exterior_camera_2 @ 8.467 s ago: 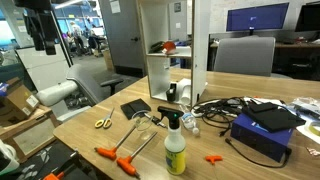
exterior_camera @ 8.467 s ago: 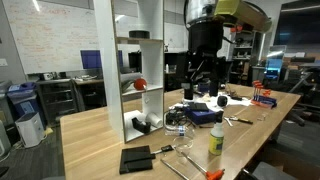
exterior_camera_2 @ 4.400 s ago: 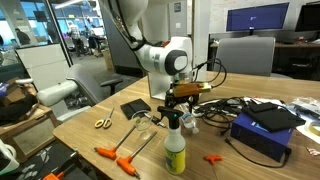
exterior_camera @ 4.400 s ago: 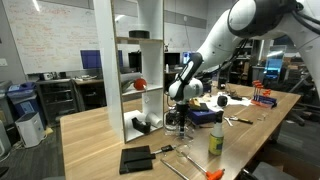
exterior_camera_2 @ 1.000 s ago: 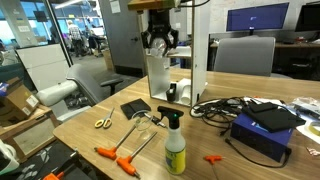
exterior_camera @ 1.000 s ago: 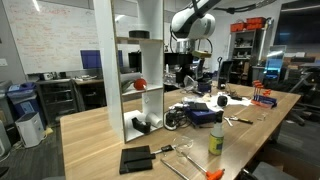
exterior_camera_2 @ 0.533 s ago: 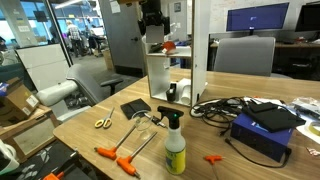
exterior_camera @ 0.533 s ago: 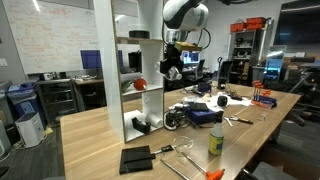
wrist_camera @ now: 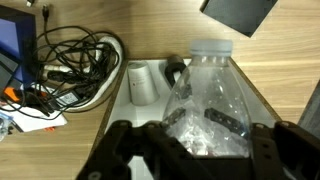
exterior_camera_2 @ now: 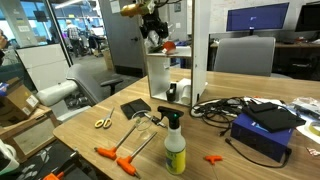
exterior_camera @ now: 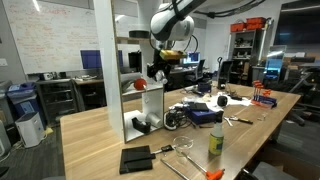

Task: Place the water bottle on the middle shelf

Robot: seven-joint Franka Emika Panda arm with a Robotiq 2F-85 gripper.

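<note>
My claw (wrist_camera: pixel 195 142) clenched on bottle (wrist_camera: pixel 207 95), clear plastic, between fingers (wrist_camera: pixel 122 150). Bottle up beside middle shelf (exterior_camera: pixel 141 91), near red thing (exterior_camera: pixel 141 84); whether over board yet, cannot tell. Cables (wrist_camera: pixel 70 65) on table (wrist_camera: pixel 100 15) below.

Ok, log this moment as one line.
phase: pre-place | tool: shut on water bottle | where: by the open front of the middle shelf | status: not yet set down

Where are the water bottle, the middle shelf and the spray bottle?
water bottle (wrist_camera: pixel 205 95), wrist view, on its clear body.
middle shelf (exterior_camera: pixel 130 93), an exterior view, on its front edge.
spray bottle (exterior_camera_2: pixel 175 152), an exterior view, on its yellowish body.
</note>
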